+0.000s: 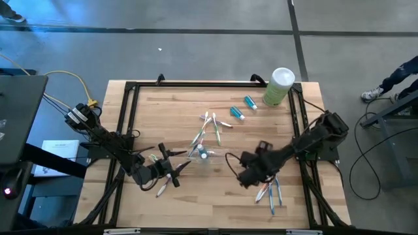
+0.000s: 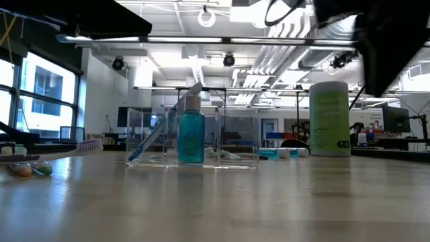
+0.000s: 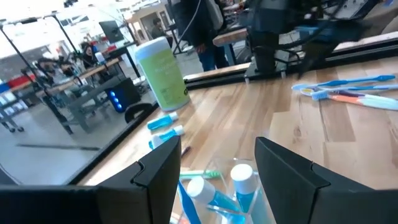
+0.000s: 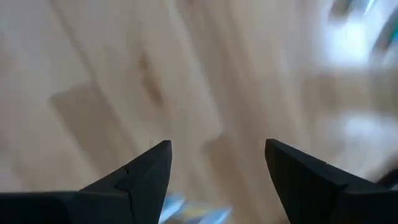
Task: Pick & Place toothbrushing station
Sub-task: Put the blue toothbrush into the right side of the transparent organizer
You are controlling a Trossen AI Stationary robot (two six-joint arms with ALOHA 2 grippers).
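Mid-frame, the left gripper (image 1: 171,164) stands apart facing the clear cup (image 1: 204,154), probably lining up; the right gripper (image 1: 243,175), lower right, gapes empty.

Even overhead lighting; ceiling lamps (image 2: 206,16) glare in the low view. Right wrist view heavily motion-blurred; shadows soft.

My two arms are matte black and jointed, with black cables looping along them, a yellow cable trailing from my left base, and my left gripper (image 3: 217,171) and right gripper (image 4: 217,165) each ending in two dark, wedge-shaped fingers with angular, faceted tips.
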